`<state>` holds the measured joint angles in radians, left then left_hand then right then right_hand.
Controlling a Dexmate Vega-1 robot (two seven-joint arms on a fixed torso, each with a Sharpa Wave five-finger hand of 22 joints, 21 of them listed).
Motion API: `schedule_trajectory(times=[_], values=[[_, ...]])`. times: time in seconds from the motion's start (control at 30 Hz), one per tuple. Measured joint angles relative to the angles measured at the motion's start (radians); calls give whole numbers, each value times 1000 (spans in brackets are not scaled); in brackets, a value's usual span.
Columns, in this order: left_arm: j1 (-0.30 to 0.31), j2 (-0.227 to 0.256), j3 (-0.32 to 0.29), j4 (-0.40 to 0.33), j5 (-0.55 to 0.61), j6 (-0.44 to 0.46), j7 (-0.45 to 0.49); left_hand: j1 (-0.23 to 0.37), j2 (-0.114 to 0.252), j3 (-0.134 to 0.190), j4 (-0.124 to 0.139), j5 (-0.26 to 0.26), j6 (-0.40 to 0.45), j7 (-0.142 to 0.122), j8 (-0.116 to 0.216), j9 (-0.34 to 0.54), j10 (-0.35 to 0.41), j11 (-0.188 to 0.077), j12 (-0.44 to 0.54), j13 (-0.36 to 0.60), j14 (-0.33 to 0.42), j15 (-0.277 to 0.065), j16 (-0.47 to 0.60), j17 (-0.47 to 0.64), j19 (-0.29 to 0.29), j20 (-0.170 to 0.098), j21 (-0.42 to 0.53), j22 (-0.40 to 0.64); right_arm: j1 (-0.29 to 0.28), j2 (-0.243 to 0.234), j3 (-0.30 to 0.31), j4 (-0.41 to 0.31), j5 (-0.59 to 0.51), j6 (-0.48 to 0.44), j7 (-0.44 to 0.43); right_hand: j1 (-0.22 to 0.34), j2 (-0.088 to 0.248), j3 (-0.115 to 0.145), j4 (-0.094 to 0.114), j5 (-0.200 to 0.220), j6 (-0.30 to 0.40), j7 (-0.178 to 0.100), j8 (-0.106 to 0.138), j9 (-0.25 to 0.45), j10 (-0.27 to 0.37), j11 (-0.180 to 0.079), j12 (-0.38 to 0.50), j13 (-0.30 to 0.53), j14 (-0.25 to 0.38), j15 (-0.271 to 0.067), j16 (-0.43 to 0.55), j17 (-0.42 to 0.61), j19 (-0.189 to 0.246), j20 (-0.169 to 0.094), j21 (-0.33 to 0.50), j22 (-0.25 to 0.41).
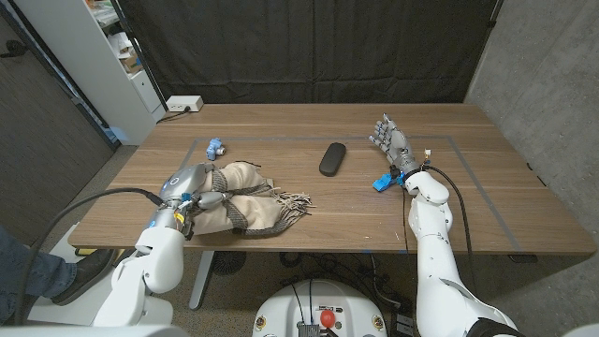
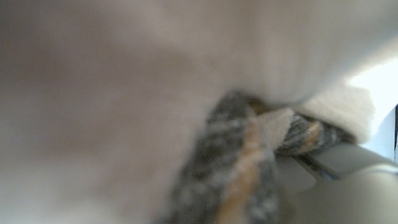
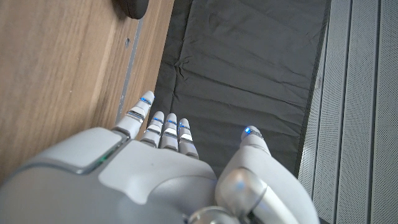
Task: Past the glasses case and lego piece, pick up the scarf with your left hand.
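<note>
Wooden table (image 1: 309, 122) w/ black curtain behind it, white shelf unit (image 1: 89, 56) far left, white power strip (image 1: 183, 104) at the far-left table edge.

Count on table: 1 scarf, 1 glasses case, 1 small blue/white object, 2 robot hands.

Scarf (image 1: 257, 206): cream w/ grey-brown striped ends + fringe, bunched up near-left on the table. Left wrist view is a blurry close-up of the same fabric (image 2: 124, 93), cream cloth w/ the striped band across it.

Left hand (image 1: 192, 187): on the scarf's left end, fingers reaching into the folds. Fingers mostly buried in cloth, so can't tell if it's actually gripping or just resting on it.

Glasses case (image 1: 331, 158): black, oval, lying mid-table, to the right of the scarf and apart from it. Its end also shows in the right wrist view (image 3: 132, 7).

Camera mount (image 1: 384, 181): blue, right of the case, fixed to the right wrist.

Small blue/white object (image 1: 216, 148): far-left area, beyond the scarf, not touching it.

Right hand (image 1: 390, 139): right side of the table, fingers extended and apart, holding nothing. Right wrist view confirms (image 3: 155, 168), fingers straight, over the table's far edge toward the curtain.

Grey tape lines mark out a rectangle on the tabletop.
</note>
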<state>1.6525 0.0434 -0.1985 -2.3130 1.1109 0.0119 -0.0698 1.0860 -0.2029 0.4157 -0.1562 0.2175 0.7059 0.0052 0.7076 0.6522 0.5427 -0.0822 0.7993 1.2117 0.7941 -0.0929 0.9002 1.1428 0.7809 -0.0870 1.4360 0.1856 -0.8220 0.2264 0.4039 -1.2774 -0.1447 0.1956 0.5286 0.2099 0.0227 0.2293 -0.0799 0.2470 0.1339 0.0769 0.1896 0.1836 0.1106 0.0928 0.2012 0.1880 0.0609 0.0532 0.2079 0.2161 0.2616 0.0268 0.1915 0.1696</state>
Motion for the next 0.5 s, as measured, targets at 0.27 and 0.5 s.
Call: schedule_trajectory(times=[0.27,0.5], values=[[-12,-1,-6,-10,1,-13,-17,-2,2,-1,-1,0,0,0,5,2,0,0,4,4,0,0,6,0,-7,3,10,-5,1,-1,-3,-5,-1,0,0,0,0,0,0,0,0,0,0,0,0,0,0,0,0,0,0,0,0,0,0,0],[-20,-4,-12,-23,-2,-26,-24,-2,2,-5,-5,0,0,0,8,3,5,5,4,4,0,0,14,-4,-6,3,14,-5,2,-3,-4,-11,-2,-4,0,0,0,0,0,0,0,0,0,0,0,0,0,0,0,0,0,0,0,0,0,0]])
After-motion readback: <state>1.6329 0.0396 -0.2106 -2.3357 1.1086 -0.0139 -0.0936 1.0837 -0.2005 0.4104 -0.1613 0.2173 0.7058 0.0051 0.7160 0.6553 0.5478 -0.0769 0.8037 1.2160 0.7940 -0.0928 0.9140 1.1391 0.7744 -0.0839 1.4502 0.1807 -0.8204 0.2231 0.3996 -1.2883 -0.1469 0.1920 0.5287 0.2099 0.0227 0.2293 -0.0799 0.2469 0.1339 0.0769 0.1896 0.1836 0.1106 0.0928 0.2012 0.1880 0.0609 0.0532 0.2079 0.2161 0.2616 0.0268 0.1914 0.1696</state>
